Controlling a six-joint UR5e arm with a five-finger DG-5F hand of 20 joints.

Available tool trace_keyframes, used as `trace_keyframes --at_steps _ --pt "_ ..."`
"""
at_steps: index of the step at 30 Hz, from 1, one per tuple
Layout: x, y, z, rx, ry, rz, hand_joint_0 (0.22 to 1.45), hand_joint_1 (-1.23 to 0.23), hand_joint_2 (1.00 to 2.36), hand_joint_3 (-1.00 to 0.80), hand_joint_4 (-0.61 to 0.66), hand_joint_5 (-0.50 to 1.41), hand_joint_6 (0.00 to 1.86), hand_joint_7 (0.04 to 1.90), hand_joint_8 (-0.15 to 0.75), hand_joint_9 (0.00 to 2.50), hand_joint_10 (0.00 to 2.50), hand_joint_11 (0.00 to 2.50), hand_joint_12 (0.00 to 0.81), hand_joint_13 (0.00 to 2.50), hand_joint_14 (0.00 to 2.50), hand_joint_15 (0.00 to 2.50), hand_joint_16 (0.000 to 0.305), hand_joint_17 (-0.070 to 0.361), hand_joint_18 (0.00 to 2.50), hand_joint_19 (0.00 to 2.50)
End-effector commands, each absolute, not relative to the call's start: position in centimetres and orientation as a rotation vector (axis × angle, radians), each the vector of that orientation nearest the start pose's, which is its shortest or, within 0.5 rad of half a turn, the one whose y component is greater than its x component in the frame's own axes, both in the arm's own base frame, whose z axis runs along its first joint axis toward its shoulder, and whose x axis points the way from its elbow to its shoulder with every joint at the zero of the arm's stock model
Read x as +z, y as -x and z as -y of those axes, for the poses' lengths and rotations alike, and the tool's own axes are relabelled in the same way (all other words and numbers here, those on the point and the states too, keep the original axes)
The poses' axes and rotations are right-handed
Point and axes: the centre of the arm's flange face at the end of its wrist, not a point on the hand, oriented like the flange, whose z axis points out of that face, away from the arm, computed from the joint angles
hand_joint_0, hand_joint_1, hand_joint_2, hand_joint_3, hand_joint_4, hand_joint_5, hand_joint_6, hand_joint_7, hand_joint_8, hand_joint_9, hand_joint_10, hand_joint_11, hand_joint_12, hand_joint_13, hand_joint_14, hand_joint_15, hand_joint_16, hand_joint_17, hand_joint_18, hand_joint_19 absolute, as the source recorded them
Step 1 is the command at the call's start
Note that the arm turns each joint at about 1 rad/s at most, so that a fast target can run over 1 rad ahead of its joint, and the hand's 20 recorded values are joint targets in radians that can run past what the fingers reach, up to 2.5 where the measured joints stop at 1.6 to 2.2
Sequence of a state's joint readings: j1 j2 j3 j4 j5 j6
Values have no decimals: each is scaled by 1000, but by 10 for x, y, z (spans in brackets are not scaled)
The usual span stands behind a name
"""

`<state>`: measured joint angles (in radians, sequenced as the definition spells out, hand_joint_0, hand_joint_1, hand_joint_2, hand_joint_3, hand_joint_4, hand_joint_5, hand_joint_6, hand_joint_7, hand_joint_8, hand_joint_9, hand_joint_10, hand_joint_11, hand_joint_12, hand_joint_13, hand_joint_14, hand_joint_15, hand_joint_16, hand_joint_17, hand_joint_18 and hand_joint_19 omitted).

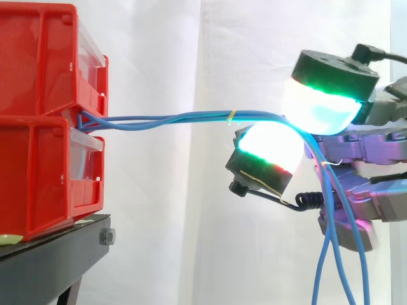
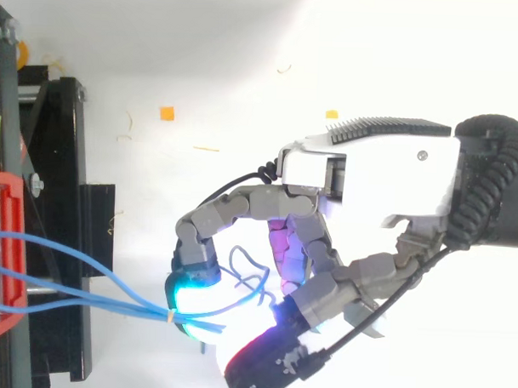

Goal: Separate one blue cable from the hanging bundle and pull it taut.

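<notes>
Side view, from the left: stacked red plastic bins (image 1: 44, 121) on a black metal stand (image 1: 57, 244) anchor a bundle of thin blue cables (image 1: 165, 119). The bundle runs nearly level, cinched by a small yellow tie (image 1: 232, 115). Rightward, the grey jointed hand (image 1: 359, 149) pinches several strands between curled glowing pads (image 1: 318, 105), apparently for tension. Loose ends droop below.

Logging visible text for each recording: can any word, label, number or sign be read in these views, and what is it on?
None can be read. The stacked red plastic bins, their clear drawer fronts, the black metal stand, the thin blue cables with their small yellow tie, and the grey and white robot hand carry no legible print in either view.
</notes>
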<state>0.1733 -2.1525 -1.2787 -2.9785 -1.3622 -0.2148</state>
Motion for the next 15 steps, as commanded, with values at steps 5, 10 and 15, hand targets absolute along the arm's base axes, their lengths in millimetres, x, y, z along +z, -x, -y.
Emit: trace_keyframes --at_steps 5,10,15 --pt "293 -710 32 951 -1131 -1390 807 -974 1008 -397 -145 155 502 1283 99 2046 25 594 271 1464 23 814 37 83 1010 883" --pt "293 -710 31 952 -1131 -1391 807 -970 1008 -401 -145 155 502 1287 104 2048 27 594 270 1464 24 818 37 83 1013 882" --pt "294 -709 32 951 -1132 -1388 506 -912 1000 -500 -31 152 502 1307 106 2045 24 554 278 1475 23 789 45 101 1051 841"
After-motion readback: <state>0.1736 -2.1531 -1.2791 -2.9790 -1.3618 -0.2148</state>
